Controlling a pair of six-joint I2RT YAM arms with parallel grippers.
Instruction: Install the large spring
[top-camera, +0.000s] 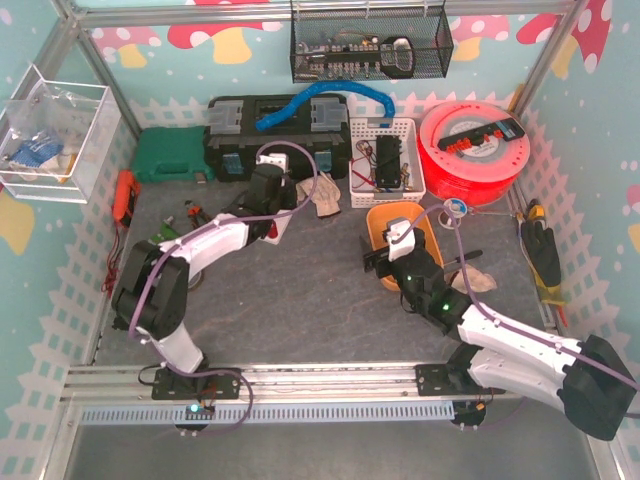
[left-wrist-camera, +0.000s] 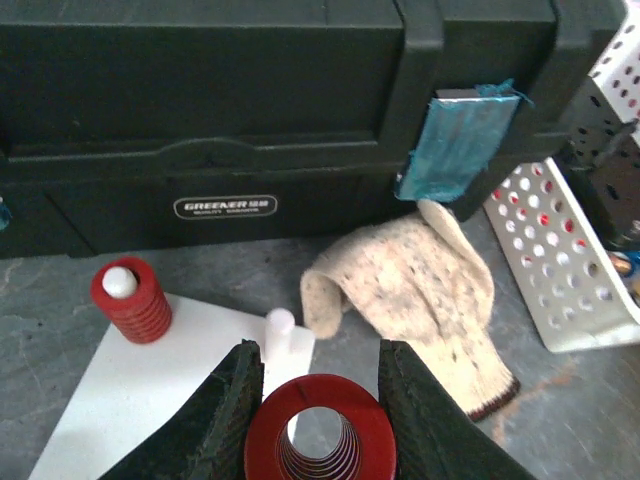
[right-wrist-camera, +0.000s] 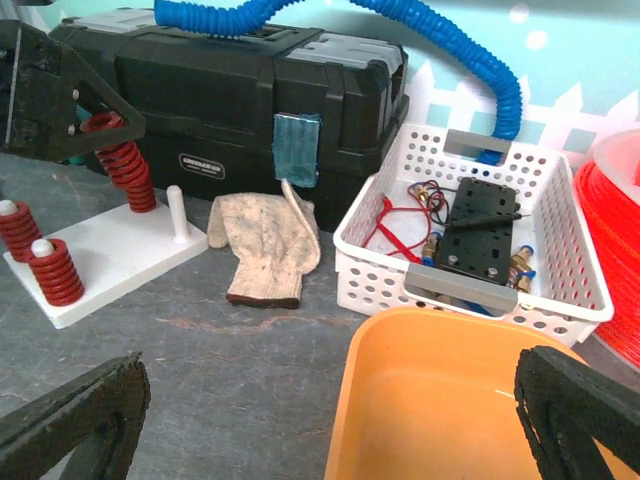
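My left gripper (left-wrist-camera: 318, 400) is shut on the large red spring (left-wrist-camera: 320, 440), held end-on just above and short of a bare white peg (left-wrist-camera: 279, 330) on the white base plate (left-wrist-camera: 150, 400). A smaller red spring (left-wrist-camera: 132, 298) sits on another peg at the plate's left. In the right wrist view the left gripper (right-wrist-camera: 95, 130) holds the large spring (right-wrist-camera: 125, 165) tilted beside the bare peg (right-wrist-camera: 177, 212), and three springs (right-wrist-camera: 40, 260) sit on pegs of the plate (right-wrist-camera: 120, 255). My right gripper (right-wrist-camera: 330, 420) is open and empty over the orange bin (right-wrist-camera: 450, 400).
A black toolbox (left-wrist-camera: 200, 110) stands right behind the plate. A beige work glove (left-wrist-camera: 420, 290) lies to the plate's right. A white perforated basket (right-wrist-camera: 470, 240) holds parts. A red filament spool (top-camera: 472, 150) is at the back right.
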